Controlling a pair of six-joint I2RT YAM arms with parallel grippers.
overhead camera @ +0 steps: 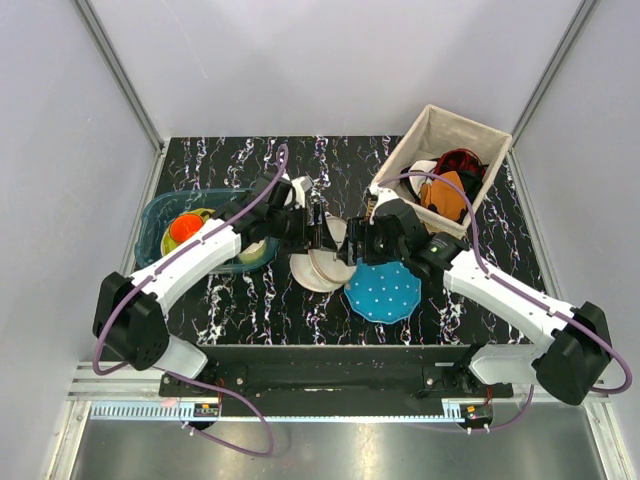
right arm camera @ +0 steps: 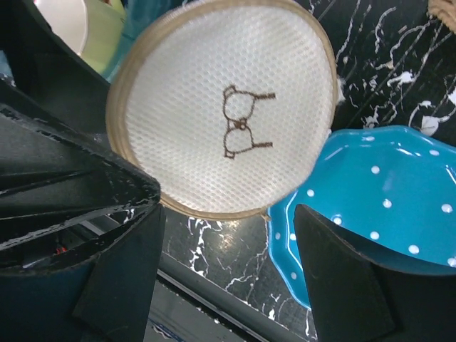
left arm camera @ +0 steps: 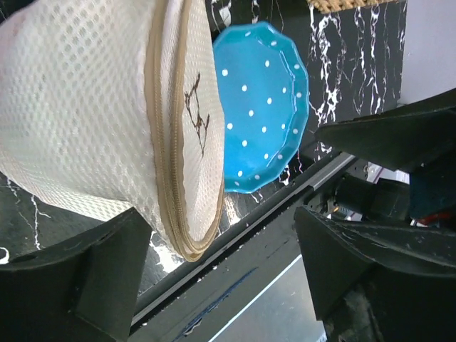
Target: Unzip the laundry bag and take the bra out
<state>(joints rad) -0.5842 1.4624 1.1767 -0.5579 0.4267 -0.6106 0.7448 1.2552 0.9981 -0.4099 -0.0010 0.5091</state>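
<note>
The laundry bag (overhead camera: 315,270) is a cream mesh pouch with a beige zip seam, at the table's middle, tilted up on its rim. In the left wrist view the bag (left arm camera: 85,107) shows its side and shut zip. In the right wrist view the bag (right arm camera: 228,107) shows its flat face with a brown bra outline. My left gripper (overhead camera: 322,232) (left arm camera: 221,285) is open, the bag's rim just inside its left finger (left arm camera: 100,278). My right gripper (overhead camera: 357,247) (right arm camera: 228,285) is open and empty, just below the bag's face. The bra is hidden.
A teal white-dotted scalloped disc (overhead camera: 385,292) (left arm camera: 263,107) (right arm camera: 385,206) lies just right of the bag. A fabric basket (overhead camera: 405,148) with orange, red and black clothes stands at the back right. A teal bin (overhead camera: 150,225) with orange items stands left. The table's front rail (left arm camera: 285,206) is close.
</note>
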